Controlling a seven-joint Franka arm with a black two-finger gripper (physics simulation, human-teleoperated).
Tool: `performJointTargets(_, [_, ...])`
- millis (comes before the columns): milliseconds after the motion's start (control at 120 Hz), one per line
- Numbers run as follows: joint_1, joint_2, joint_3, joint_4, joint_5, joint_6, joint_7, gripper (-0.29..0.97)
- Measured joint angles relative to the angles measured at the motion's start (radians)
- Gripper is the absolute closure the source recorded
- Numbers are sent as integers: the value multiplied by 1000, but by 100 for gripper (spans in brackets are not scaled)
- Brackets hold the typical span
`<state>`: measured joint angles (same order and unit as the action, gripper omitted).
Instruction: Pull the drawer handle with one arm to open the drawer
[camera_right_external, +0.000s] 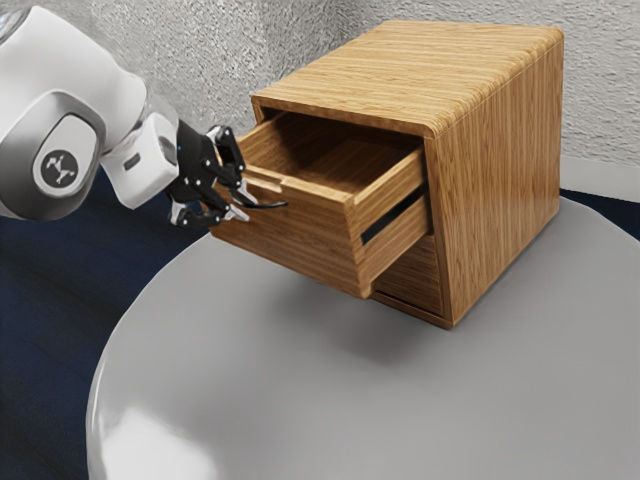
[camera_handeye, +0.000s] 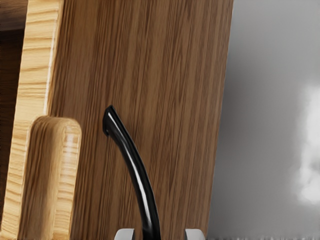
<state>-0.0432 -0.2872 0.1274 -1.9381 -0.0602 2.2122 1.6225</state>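
Observation:
A wooden cabinet (camera_right_external: 490, 170) stands on the round grey table (camera_right_external: 400, 400). Its upper drawer (camera_right_external: 300, 240) is pulled well out toward the exterior view's left, and its inside looks bare. A thin black curved handle (camera_right_external: 262, 203) sticks out of the drawer front (camera_handeye: 150, 75). My black gripper (camera_right_external: 226, 192) is at that handle. In the wrist view the handle (camera_handeye: 132, 165) runs down between my two fingertips (camera_handeye: 124, 233). It lies close to one fingertip, with a gap to the other, so the gripper is open around it.
The lower drawer (camera_right_external: 410, 280) sits flush in the cabinet. A dark blue floor (camera_right_external: 60, 300) lies beyond the table's edge at the exterior view's left. A textured grey wall (camera_right_external: 250, 40) rises behind the cabinet.

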Motion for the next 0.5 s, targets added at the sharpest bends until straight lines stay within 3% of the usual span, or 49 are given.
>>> performJointTargets(500, [3,-108,0,-101,29,4,-15,65])
